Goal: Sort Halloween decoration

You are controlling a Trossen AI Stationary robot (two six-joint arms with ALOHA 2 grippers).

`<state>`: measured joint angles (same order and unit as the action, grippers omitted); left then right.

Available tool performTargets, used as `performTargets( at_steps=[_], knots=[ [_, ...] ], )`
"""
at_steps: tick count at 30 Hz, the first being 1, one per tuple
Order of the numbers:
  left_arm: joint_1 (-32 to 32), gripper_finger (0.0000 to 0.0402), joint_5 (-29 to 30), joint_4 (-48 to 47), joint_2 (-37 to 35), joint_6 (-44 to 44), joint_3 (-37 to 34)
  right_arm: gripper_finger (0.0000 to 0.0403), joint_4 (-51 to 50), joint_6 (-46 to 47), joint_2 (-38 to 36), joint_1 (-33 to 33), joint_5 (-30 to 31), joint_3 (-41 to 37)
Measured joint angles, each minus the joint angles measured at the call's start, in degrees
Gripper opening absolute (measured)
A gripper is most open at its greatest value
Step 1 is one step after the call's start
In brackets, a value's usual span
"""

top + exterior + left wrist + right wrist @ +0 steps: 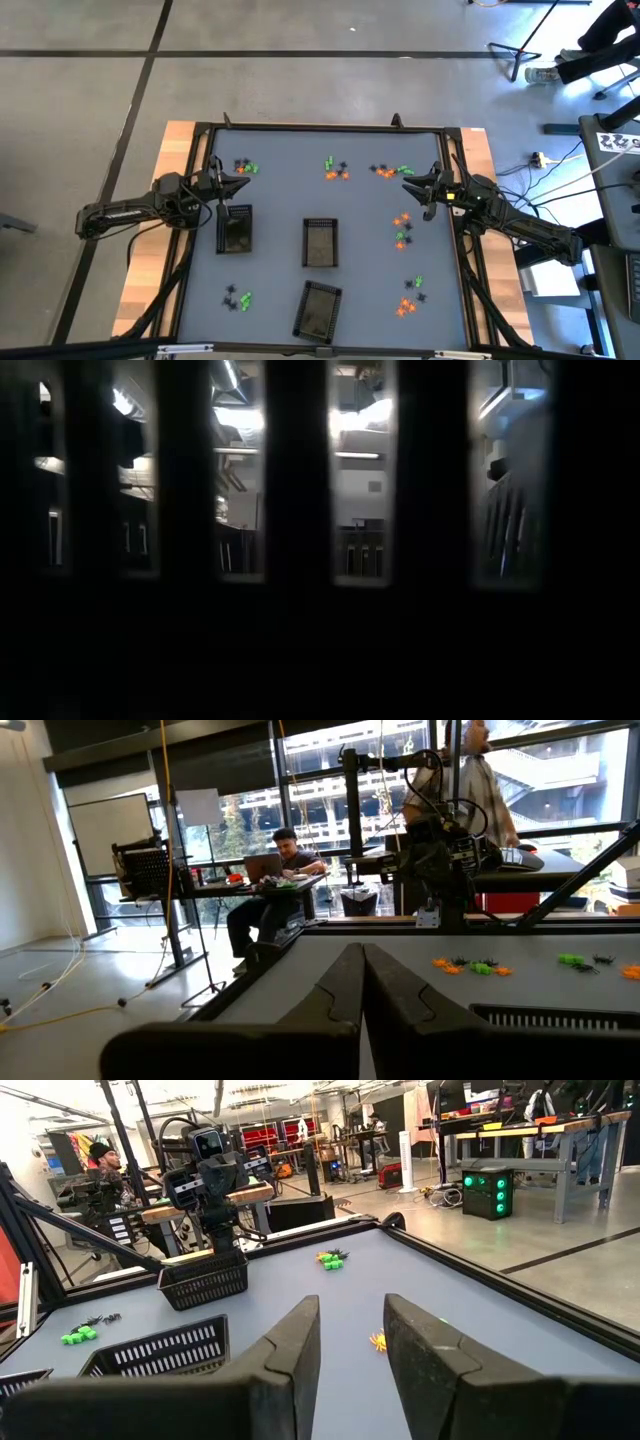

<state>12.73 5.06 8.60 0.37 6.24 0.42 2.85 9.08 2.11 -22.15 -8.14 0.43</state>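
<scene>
While my left claw (241, 186) rests pinched together, my right claw (350, 1345) gapes empty, an orange trinket (378, 1341) just ahead.

Tiny orange, green and black plastic Halloween trinkets (336, 169) lie in small loose clusters: three along the frame's upper middle, two at right, one lower left.

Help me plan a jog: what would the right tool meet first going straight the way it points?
The small orange trinket on the table is just ahead of the right tool, in line with its open gap, and the green-and-orange cluster comes next. Height is unclear, so I can't tell whether it would meet either or pass above them.
</scene>
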Motion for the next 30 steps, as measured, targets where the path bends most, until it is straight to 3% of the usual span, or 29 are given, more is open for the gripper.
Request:
performTargets(
  at_steps=[9, 17, 23, 30],
  knots=[
    [0.00, 0.0000, -0.02, -0.02, 0.00, 0.00, -0.01, 0.0111, 0.34, 0.00, 0.00, 0.00, 0.17, -0.02],
    [0.00, 0.0000, 0.00, 0.00, 0.00, 0.00, 0.00, 0.0111, 3.83, -3.33, -0.02, 0.00, 7.34, -0.02],
    [0.00, 0.0000, -0.02, -0.02, 0.01, 0.00, 0.00, 0.0111, 7.20, 5.33, -0.02, 0.00, 15.00, -0.02],
    [0.00, 0.0000, 0.00, -0.02, -0.01, 0.00, 0.00, 0.0111, 6.07, 8.91, 0.00, 0.00, 15.96, -0.02]
  ],
)
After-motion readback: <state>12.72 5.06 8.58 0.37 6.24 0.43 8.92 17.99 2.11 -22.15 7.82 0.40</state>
